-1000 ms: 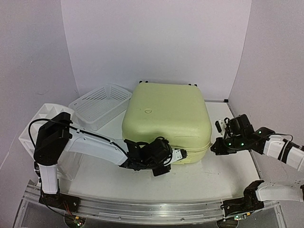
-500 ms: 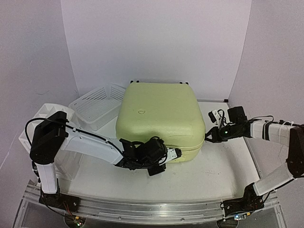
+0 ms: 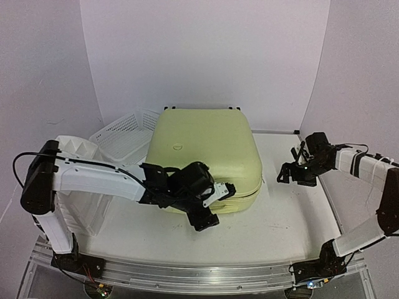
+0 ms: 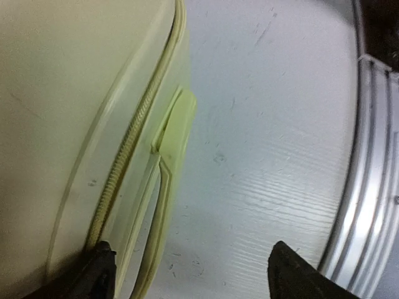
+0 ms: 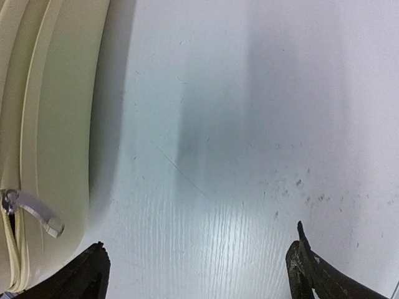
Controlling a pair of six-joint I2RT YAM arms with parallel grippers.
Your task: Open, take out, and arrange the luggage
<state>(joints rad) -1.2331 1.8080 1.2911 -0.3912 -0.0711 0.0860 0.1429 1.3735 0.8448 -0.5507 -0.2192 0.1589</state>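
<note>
The luggage (image 3: 201, 152), a pale yellow hard-shell suitcase, lies flat and closed in the middle of the table. My left gripper (image 3: 214, 205) is open at its near front edge. In the left wrist view the suitcase's side (image 4: 75, 93) shows its zipper seam and a moulded handle (image 4: 173, 128). One finger of the left gripper (image 4: 190, 277) sits by the seam, the other over bare table. My right gripper (image 3: 288, 174) is open a short way off the luggage's right side. In the right wrist view the right gripper (image 5: 198, 268) frames bare table, with the shell's edge (image 5: 59, 112) and a silver zipper pull (image 5: 34, 212) at left.
A white mesh basket (image 3: 128, 134) stands at the back left, touching the suitcase's left side. A white plastic drawer organizer (image 3: 78, 149) sits at the left under my left arm. A metal rail (image 3: 187, 274) runs along the near edge. White walls close in the back and sides.
Both grippers have gone from shut to open. The suitcase has shifted a little left. My right gripper has drawn back to the right, away from the suitcase's corner.
</note>
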